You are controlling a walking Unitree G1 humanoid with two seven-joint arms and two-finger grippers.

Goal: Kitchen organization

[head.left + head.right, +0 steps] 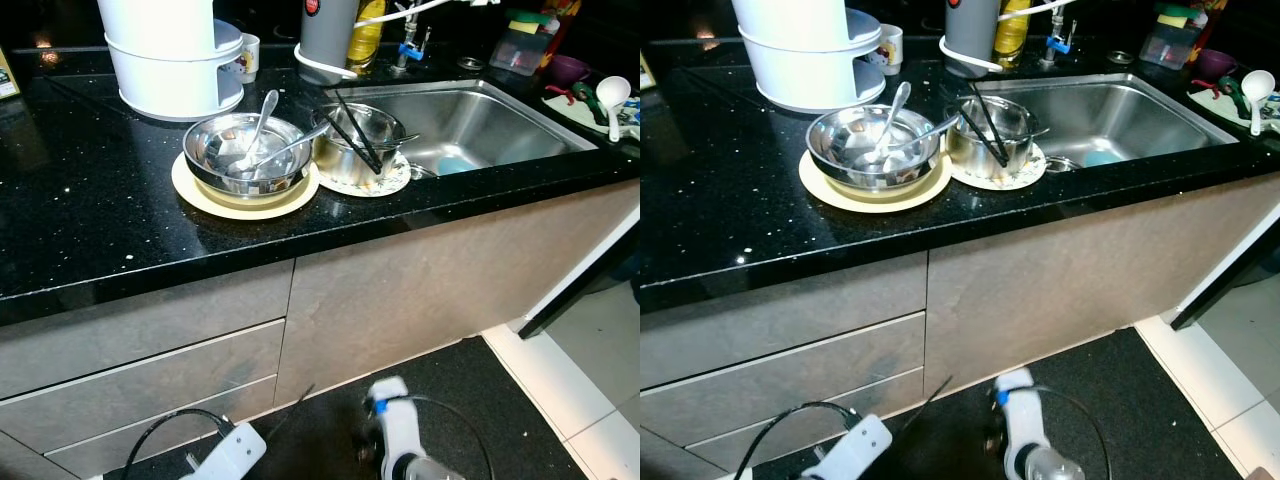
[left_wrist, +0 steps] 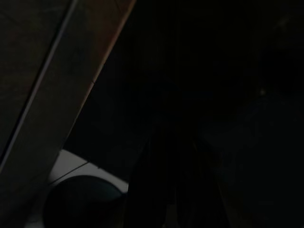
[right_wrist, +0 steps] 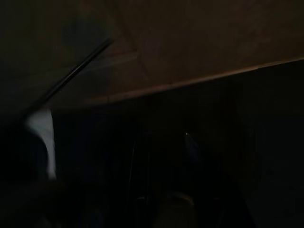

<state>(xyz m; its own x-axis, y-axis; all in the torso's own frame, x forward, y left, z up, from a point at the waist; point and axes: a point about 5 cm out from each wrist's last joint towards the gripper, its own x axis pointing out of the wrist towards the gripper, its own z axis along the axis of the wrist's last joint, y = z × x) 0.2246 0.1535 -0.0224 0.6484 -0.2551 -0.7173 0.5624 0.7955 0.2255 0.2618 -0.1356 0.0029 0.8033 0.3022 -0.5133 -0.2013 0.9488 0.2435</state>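
Observation:
A large steel bowl (image 1: 245, 150) holding two spoons (image 1: 262, 118) sits on a cream plate (image 1: 200, 190) on the black countertop (image 1: 90, 210). Beside it, toward the sink, a smaller steel bowl (image 1: 345, 150) with black chopsticks (image 1: 355, 135) across it stands on a patterned plate (image 1: 385, 185). The steel sink (image 1: 480, 120) holds a blue item (image 1: 458, 164) near its drain. My left arm (image 1: 225, 455) and right arm (image 1: 400, 440) hang idle low in front of the cabinet, far below the dishes. Both wrist views are very dark, with cabinet edges and a few other shapes faintly visible.
A white stacked appliance (image 1: 170, 55) and a mug (image 1: 248, 55) stand at the back left. A grey canister (image 1: 325, 35), a yellow bottle (image 1: 366, 35) and the tap (image 1: 410, 45) line the back. A white ladle (image 1: 612, 98) and containers lie right of the sink. Grey drawers (image 1: 140, 370) front the counter.

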